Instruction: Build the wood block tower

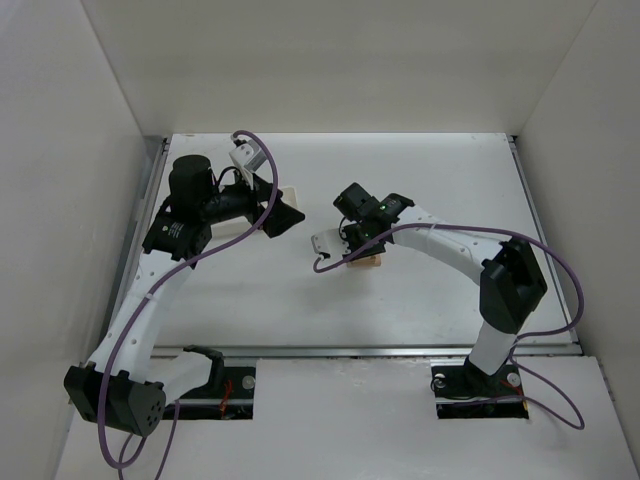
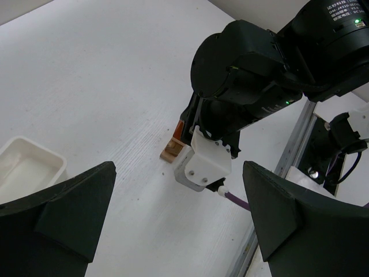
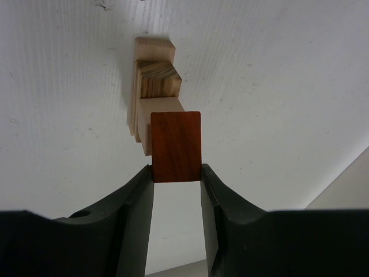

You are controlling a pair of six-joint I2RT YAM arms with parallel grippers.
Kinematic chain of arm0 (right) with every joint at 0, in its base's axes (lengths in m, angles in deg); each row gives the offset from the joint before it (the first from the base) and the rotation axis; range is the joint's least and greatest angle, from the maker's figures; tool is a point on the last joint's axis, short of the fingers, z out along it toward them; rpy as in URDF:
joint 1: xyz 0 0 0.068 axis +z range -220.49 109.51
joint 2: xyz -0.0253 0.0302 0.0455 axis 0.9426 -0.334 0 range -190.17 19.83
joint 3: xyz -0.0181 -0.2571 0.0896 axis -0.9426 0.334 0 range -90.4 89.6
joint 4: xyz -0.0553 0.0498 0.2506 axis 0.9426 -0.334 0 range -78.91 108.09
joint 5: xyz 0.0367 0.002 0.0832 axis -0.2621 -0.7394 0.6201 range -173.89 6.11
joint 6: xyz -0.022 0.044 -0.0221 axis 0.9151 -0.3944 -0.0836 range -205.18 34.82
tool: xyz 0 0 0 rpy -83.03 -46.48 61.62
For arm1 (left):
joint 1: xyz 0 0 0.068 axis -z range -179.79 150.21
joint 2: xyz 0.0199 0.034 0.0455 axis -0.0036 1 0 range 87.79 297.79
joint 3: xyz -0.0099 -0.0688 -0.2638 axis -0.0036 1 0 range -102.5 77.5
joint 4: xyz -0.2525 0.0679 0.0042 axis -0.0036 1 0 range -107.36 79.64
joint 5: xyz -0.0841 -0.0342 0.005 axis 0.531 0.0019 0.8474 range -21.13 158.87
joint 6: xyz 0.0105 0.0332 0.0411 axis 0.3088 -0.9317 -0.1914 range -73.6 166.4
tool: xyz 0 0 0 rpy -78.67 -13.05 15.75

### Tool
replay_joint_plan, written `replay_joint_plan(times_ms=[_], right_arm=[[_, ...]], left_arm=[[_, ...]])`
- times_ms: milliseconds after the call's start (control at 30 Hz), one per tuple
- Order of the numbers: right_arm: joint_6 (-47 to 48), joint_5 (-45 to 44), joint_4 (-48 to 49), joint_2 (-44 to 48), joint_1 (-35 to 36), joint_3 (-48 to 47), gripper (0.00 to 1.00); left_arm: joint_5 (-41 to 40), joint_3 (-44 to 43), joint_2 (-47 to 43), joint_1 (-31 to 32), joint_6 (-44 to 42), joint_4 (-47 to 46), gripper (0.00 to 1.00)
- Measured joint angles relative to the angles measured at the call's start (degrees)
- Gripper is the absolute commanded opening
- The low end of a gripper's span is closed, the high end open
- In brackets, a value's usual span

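The tan blocks point(image 3: 154, 81) lie in a little pile near the middle of the white table point(image 1: 420, 180). From the right wrist you can see three of them, one after the other, and the one in the middle shows dark stripes on its end.

The right gripper point(image 3: 176, 173) hangs right over the tan blocks. Its two black fingers point(image 3: 135, 208) are pulled in close and pinch the red block point(image 3: 176, 147) from both sides. The red block is at the near end of the tan blocks and covers a bit of the nearest one. I cannot tell if it touches them.

The left gripper point(image 1: 283, 216) is well apart from the tan blocks, off to their left in the top view. Its fingers point(image 2: 69, 213) are spread wide, with nothing between them, and it points toward the tan blocks.

A white tray point(image 2: 43, 151) sits on the table, farther from the tan blocks than the left gripper, on that same left side.
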Motion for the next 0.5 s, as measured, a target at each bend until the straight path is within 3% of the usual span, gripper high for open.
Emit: replay_joint_plan(times_ms=[500], right_arm=[[-0.02, -0.11, -0.04, 0.00, 0.02, 0.00, 0.01]], left_arm=[[-0.02, 0.00, 0.00, 0.00, 0.00, 0.00, 0.91]])
